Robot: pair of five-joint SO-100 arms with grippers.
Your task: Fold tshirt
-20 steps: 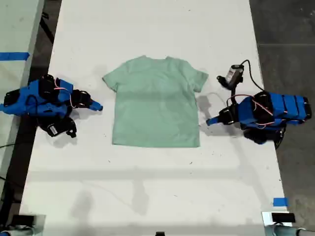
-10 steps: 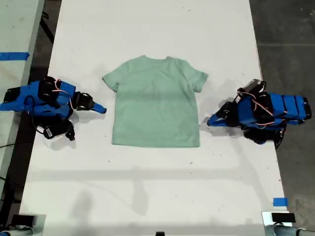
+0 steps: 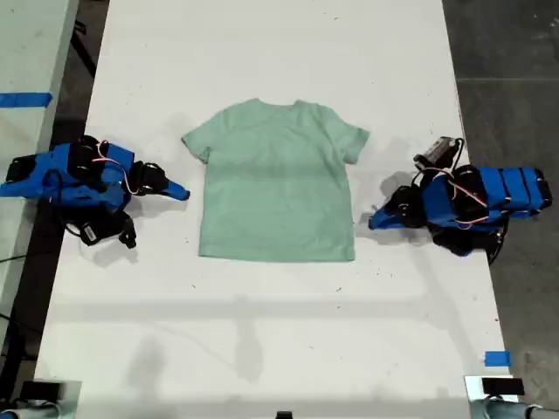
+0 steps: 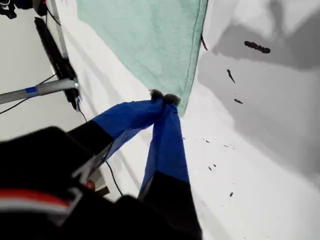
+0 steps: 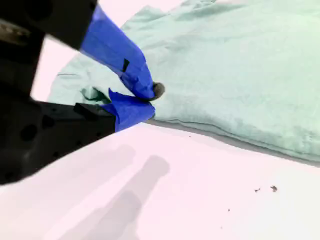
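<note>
The pale mint-green tshirt (image 3: 275,183) lies flat and spread out on the white table (image 3: 262,332), collar toward the far edge. At the exterior view's right, my first gripper (image 3: 374,219) is shut and empty, its tip just off the shirt's side edge. The first wrist view shows its tips (image 4: 161,98) together beside a hem corner of the tshirt (image 4: 150,40). My second gripper (image 3: 183,194) sits at the exterior view's left, also shut and empty, a short gap from the shirt. Its tips (image 5: 150,96) point at the tshirt (image 5: 225,65) below a sleeve.
Blue tape (image 3: 496,358) marks the table near the exterior view's lower right corner. A neighbouring table with a blue tape strip (image 3: 24,99) stands at that view's left. Dark floor (image 3: 507,52) borders the table at its right. Small dark specks (image 4: 257,47) dot the table.
The first arm's wrist has rolled, swinging its camera in closer over the arm. The second gripper has edged slightly toward the shirt. The shirt has not moved.
</note>
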